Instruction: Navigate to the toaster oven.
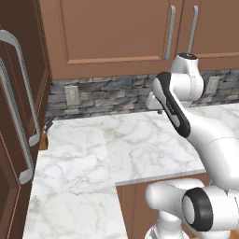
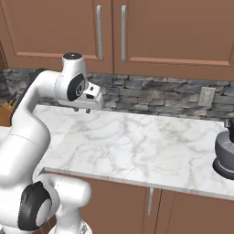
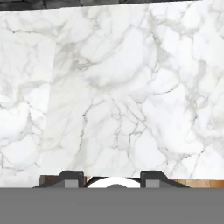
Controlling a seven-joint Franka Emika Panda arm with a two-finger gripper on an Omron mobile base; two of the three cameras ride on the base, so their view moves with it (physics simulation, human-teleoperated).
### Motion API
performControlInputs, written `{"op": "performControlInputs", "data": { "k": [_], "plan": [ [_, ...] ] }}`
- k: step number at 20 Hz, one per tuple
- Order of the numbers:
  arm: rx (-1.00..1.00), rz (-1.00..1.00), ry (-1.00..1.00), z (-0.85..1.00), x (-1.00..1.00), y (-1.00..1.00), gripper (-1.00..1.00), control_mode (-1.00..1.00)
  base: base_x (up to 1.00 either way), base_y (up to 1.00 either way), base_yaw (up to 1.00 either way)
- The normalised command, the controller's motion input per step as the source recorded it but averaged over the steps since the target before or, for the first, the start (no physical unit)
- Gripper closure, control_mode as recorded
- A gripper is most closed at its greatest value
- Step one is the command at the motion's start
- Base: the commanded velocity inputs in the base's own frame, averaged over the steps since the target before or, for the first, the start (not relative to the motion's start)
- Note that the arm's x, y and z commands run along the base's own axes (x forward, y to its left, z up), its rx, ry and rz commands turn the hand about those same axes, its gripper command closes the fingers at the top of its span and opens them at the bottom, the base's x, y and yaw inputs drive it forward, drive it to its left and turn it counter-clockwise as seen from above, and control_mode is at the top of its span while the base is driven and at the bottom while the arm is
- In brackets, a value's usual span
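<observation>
The white marble bench (image 1: 140, 140) with grey veining fills the middle of both base views and most of the hand view, its surface smooth and glossy, with a straight seam down the left part. Behind it runs a rough grey stacked-stone backsplash (image 2: 155, 98) carrying a pale wall outlet (image 2: 206, 96), and above that brown wooden cabinet doors (image 1: 116, 32) with slim silver bar handles. At the right edge of the right base view stands a rounded dark grey appliance (image 2: 225, 155) on the bench. A wooden knife block (image 2: 8, 109) sits at the left edge there. The hand (image 2: 88, 109) hangs over the bench in the upper left of the right base view; its two dark fingertips (image 3: 70, 178) stand well apart, open and empty.
</observation>
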Motion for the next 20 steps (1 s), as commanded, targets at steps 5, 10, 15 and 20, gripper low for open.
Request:
{"op": "performControlInputs", "data": {
  "k": [5,10,15,20],
  "plan": [
    [0.00,0.00,0.00,0.00,0.00,0.00,-1.00,1.00,0.00,0.00,0.00],
    [0.00,0.00,0.00,0.00,0.00,0.00,-1.00,1.00,0.00,0.00,0.00],
    [0.00,0.00,0.00,0.00,0.00,0.00,-1.00,1.00,-0.27,-0.09,-0.08],
    [0.00,0.00,0.00,0.00,0.00,0.00,-1.00,1.00,-0.26,-0.25,-0.74]
  ]
}}
